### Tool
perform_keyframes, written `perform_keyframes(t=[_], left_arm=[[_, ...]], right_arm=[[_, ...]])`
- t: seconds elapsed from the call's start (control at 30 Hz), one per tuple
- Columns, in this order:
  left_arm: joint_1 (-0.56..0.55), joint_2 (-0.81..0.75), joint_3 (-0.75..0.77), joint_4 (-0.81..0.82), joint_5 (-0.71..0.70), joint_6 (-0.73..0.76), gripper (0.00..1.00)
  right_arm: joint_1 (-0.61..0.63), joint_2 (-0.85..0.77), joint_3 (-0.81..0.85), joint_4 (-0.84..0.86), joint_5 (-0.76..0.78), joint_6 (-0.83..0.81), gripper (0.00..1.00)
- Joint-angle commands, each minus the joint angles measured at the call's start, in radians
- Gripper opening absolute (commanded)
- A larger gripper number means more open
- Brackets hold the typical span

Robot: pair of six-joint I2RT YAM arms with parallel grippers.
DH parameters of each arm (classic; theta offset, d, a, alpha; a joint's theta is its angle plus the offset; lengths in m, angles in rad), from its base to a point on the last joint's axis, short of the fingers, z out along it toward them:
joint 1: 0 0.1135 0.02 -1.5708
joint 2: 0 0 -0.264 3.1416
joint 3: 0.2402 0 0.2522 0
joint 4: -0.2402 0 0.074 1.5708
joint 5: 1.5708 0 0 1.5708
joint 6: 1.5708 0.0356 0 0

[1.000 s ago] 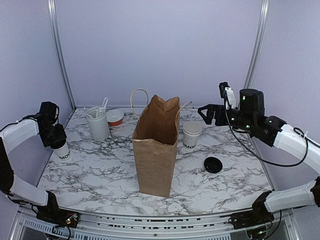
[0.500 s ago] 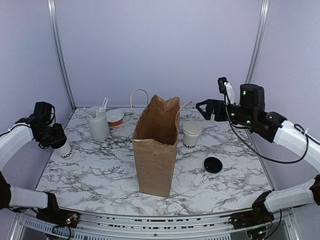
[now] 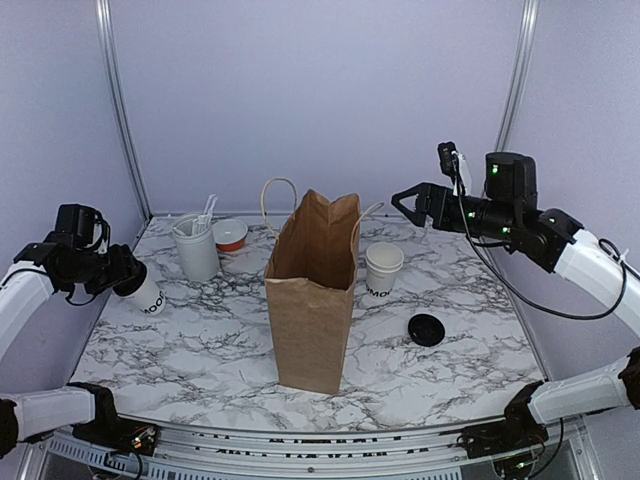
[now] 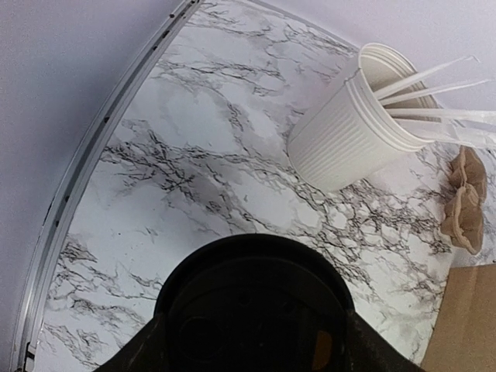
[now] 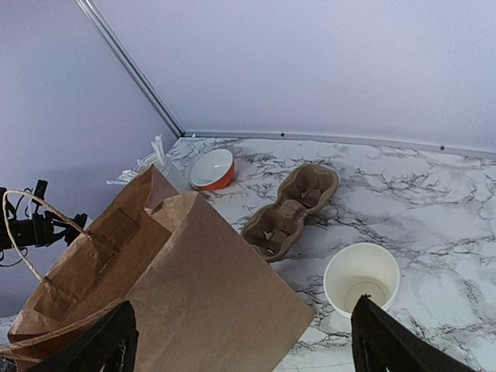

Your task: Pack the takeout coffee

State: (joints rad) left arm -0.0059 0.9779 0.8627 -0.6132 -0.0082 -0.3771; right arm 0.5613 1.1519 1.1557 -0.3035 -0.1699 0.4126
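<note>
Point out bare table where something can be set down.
Widest bare marble: front left, between the paper bag and the left edge, nearer than the utensil holder. Smaller patch front right, nearer than the loose lid. Crowded along the back: holder, bowl, carrier, open cup.

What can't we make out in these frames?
Bag inside: top view, its own walls block it.
Coffee cup side: left wrist view, its lid covers it.
Cup carrier: top view, behind the bag.
Left end effector fingers: left wrist view, mostly cut off by the bottom edge.
</note>
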Motion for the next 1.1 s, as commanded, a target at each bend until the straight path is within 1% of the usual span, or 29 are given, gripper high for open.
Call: perform_keyframes(t=[0.0, 0.07, 0.17, 0.4, 0.53, 0.77, 1.07], left_arm=[[-0.024, -0.046, 0.036, -0.036, 0.134, 0.028, 0.61], [-0.037, -0.055, 0.050, -0.043, 0.186, 0.032, 0.61], [-0.077, -0.065, 0.078, -0.051, 0.214, 0.029, 0.61], [-0.199, -0.055, 0.142, -0.064, 0.218, 0.010, 0.60], [-0.250, -0.046, 0.183, -0.067, 0.226, -0.001, 0.60], [-0.290, -0.033, 0.290, -0.077, 0.255, 0.004, 0.60], [-0.315, 0.025, 0.494, -0.103, 0.299, 0.038, 0.60]], right_arm=[[0.006, -0.019, 0.057, -0.062, 0.058, 0.006, 0.93], [0.006, -0.015, 0.067, -0.085, 0.080, -0.003, 0.92], [0.005, -0.004, 0.083, -0.120, 0.119, -0.017, 0.93], [0.003, 0.035, 0.103, -0.153, 0.153, -0.043, 0.93], [-0.012, 0.047, 0.099, -0.149, 0.143, -0.050, 0.93], [-0.017, 0.070, 0.090, -0.148, 0.158, -0.067, 0.93], [-0.017, 0.092, 0.076, -0.135, 0.170, -0.077, 0.93]])
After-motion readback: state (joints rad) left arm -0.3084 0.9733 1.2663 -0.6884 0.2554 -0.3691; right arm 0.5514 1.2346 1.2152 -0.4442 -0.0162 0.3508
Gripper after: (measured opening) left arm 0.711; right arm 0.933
